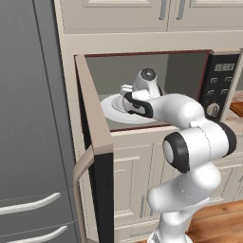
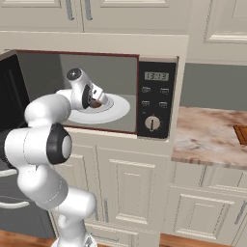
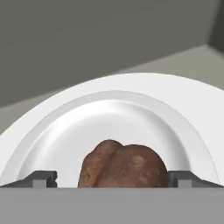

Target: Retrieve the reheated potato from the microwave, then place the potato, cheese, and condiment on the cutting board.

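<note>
you have the pincer [image 3: 112, 179] spread fully wide inside the open microwave [image 2: 157, 96], gripping nothing. the potato [image 3: 124, 165] sits on the white plate [image 3: 65, 127] in the microwave, between the two fingertips [image 3: 41, 178].

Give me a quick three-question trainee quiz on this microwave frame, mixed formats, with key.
1. True or false: the microwave door is closed.
2. Multiple choice: in the hand view, the potato sits (A) left of both fingertips, (B) between the two fingertips, (C) behind the plate's far rim.
3. Short answer: what does the potato rest on?

Key
1. False. The door stands swung open to the left, and the arm reaches inside.
2. B. The gripper is open with one tip on each side of the potato; contact cannot be judged.
3. A white plate on the microwave floor.
</note>
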### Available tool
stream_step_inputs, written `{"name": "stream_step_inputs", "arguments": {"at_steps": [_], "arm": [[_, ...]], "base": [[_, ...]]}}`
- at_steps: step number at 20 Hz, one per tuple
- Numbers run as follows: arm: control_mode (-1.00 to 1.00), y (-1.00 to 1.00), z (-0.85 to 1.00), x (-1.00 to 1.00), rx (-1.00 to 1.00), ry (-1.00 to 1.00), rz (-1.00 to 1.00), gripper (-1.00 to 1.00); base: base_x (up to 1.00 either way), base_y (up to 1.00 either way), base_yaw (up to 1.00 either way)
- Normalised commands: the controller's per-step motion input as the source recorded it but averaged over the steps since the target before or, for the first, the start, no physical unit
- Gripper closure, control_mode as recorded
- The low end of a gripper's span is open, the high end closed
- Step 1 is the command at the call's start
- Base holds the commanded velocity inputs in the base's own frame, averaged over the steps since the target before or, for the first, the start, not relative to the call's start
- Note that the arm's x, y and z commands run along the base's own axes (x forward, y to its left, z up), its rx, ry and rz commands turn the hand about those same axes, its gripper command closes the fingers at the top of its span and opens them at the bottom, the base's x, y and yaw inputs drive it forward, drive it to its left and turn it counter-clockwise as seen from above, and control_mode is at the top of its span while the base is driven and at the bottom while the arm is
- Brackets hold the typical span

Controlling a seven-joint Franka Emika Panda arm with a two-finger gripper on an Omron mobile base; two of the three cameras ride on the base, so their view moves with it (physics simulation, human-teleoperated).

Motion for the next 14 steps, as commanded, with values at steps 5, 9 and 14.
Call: {"name": "stream_step_inputs", "arguments": {"at_steps": [5,9,14], "arm": [[-1.00,0.00,-0.16,-0.06,0.00,0.10,0.00,-1.00],[-1.00,0.00,-0.17,-0.09,0.00,0.05,0.00,-1.00],[-1.00,0.00,-0.19,-0.09,0.00,0.06,0.00,-1.00]], "base": [[0.00,0.00,0.00],[0.00,0.00,0.00],[0.00,0.00,0.00]]}}
